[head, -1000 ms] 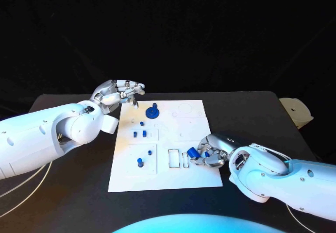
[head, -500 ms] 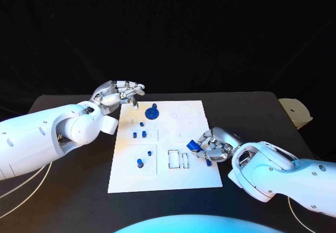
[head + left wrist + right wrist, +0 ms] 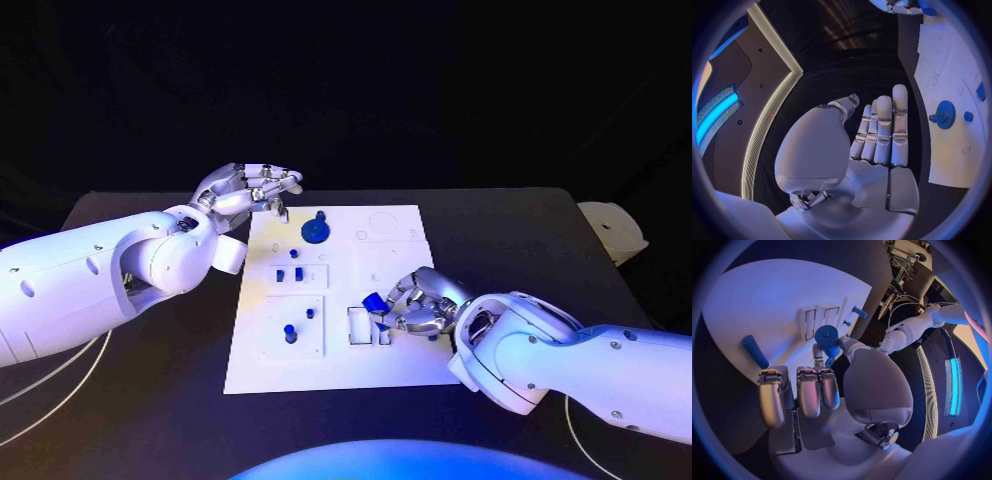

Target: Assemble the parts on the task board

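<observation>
White board (image 3: 335, 365) on a black table (image 3: 144, 400). Small blue parts sit on it, among them a deep blue gear (image 3: 315, 233). The silver right hand (image 3: 411, 308) holds a blue part (image 3: 827, 337); the silver left hand (image 3: 248, 188) is on a white arm.

We take this for a robotics lab or demonstration booth rather than a home or shop. A black desk (image 3: 548, 240) stands against a plain black backdrop (image 3: 433, 90), staged for camera work. On it lies a white task board (image 3: 339, 360) with cut-out slots and small blue parts (image 3: 316, 232), the sort of fixture made for testing. In the left wrist view we see dark panels of the robot's own body edged with a pale light strip (image 3: 776, 107) and a glowing blue bar (image 3: 714, 117). The right wrist view shows cables and metal framework (image 3: 904, 270) beyond the desk, plus another lit panel (image 3: 953, 380).
</observation>
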